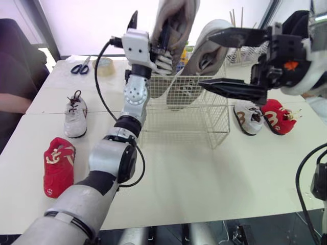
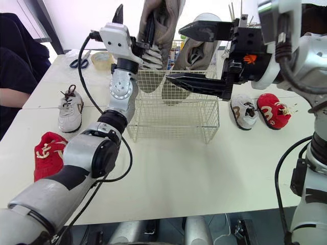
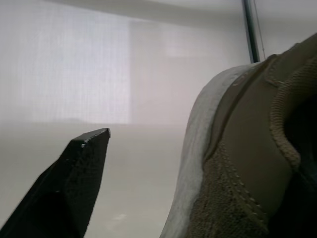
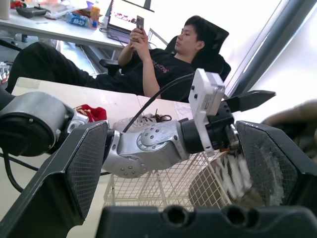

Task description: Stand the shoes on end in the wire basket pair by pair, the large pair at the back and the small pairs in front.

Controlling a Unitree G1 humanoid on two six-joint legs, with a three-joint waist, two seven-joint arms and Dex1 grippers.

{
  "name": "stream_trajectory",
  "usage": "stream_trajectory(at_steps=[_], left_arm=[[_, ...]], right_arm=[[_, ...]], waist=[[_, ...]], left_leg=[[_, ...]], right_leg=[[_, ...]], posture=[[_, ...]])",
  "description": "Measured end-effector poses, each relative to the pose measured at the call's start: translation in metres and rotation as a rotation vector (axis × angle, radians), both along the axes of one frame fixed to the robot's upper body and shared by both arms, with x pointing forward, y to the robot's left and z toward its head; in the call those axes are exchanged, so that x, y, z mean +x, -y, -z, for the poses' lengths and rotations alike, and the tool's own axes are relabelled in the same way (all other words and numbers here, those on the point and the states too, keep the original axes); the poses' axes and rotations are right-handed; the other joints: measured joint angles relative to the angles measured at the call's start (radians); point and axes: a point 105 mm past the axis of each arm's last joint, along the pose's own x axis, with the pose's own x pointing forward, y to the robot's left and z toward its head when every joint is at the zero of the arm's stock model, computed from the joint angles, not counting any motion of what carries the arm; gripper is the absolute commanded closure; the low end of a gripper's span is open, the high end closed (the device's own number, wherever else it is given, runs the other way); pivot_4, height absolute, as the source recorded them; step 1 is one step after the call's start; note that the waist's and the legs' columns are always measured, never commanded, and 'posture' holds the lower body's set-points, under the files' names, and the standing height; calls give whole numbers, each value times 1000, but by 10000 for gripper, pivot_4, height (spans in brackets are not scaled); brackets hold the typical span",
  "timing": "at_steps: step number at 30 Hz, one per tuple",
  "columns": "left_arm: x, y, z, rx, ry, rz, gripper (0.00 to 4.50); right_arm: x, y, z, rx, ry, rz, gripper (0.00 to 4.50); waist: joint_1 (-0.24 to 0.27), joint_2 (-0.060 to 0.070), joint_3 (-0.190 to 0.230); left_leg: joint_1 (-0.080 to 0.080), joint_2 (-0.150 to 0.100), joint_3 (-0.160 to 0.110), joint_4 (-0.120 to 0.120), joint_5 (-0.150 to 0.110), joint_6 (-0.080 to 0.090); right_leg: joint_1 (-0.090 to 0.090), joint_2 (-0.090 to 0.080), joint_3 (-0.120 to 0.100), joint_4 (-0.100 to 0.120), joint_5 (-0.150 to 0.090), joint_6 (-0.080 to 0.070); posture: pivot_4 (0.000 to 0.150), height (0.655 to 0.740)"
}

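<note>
White table [image 1: 204,178], basket [image 1: 179,127] in the middle. Both big shoes [image 1: 176,20] stand toe-down at its back. Left gripper [image 1: 150,28] is spread, one finger inside a shoe, probably steadying it. Right gripper [image 1: 232,64] gapes empty nearby. Small shoes [image 1: 75,115] wait outside.

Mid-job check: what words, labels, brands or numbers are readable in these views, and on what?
No text can be read.
Side marks on the white small shoe and the red small shoe: curly shapes, no letters made out.
Print on the person's shirt: too blurred.
Label on the bottle: too small.
</note>
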Motion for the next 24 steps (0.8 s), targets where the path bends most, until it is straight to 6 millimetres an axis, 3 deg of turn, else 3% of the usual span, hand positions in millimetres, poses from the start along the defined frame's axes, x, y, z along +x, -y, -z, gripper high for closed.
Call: stream_trajectory(at_steps=[13,21,24], left_arm=[[3,-31,36,99,-267,26,88],[-16,-41,49,127,-516,153,88],[-24,-51,64,150,-624,196,88]], right_arm=[[3,0,0,8,-2,-16,0],[8,-4,4,13,-9,-38,0],[11,-3,4,12,-8,-29,0]], waist=[[-4,3,-3],[-5,4,-4],[-5,4,-4]], left_leg=[[0,1,0,0,1,0],[0,1,0,0,1,-1],[0,1,0,0,2,-1]], right_leg=[[-2,0,1,2,0,0],[-2,1,1,2,0,0],[-2,1,1,2,0,0]], posture=[[1500,7400],[1500,7400],[1500,7400]])
